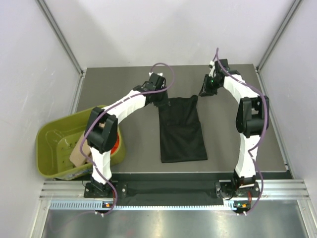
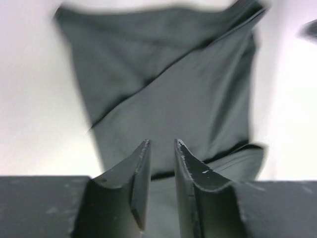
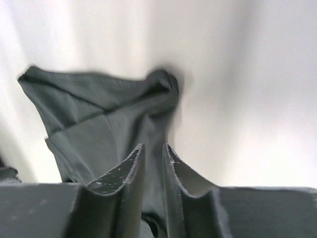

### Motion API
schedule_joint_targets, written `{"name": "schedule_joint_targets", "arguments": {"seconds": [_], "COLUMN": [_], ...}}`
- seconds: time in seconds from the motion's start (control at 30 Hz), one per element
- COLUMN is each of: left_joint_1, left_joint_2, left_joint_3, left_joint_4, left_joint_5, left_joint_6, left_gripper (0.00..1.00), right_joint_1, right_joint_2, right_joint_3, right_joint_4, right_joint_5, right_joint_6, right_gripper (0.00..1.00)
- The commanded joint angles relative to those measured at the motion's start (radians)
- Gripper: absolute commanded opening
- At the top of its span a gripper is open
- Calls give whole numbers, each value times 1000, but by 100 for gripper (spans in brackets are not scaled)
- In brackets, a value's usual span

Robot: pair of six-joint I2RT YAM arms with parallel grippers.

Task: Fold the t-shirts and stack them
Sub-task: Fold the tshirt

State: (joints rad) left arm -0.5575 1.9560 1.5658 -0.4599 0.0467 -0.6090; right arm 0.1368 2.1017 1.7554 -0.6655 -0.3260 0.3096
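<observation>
A black t-shirt [image 1: 182,130] lies on the dark table, folded into a long narrow strip that runs away from the arm bases. My left gripper [image 1: 161,100] hovers at the strip's far left corner. In the left wrist view this gripper [image 2: 162,145] is open, with the cloth [image 2: 178,94] lying beneath the gap. My right gripper [image 1: 204,91] is at the far right corner. Its jaws [image 3: 152,147] stand narrowly open over a bunched corner of the shirt [image 3: 99,119], and cloth shows through the gap. An orange-red shirt [image 1: 115,144] and a beige one [image 1: 78,153] sit in the tub.
An olive-green plastic tub [image 1: 47,131] stands at the table's left edge beside the left arm. White walls and metal posts enclose the table on three sides. A metal rail runs along the near edge under the arm bases.
</observation>
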Motion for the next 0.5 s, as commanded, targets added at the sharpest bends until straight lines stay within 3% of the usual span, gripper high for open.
{"name": "schedule_joint_targets", "arguments": {"seconds": [0.0, 0.1, 0.27, 0.47], "left_joint_1": [5, 5, 8, 33], "left_joint_2": [55, 98, 133, 254], "left_joint_3": [82, 117, 154, 278], "left_joint_4": [116, 118, 89, -51], "left_joint_5": [39, 42, 13, 54], "left_joint_6": [-40, -57, 1, 169], "left_gripper": [29, 31, 47, 49], "right_joint_1": [9, 7, 11, 14], "right_joint_2": [67, 96, 136, 147], "right_joint_3": [85, 92, 102, 122], "right_joint_4": [6, 30, 61, 73], "right_joint_5": [-67, -94, -137, -150], "right_joint_6": [32, 54, 68, 75], "right_gripper": [16, 13, 14, 14]}}
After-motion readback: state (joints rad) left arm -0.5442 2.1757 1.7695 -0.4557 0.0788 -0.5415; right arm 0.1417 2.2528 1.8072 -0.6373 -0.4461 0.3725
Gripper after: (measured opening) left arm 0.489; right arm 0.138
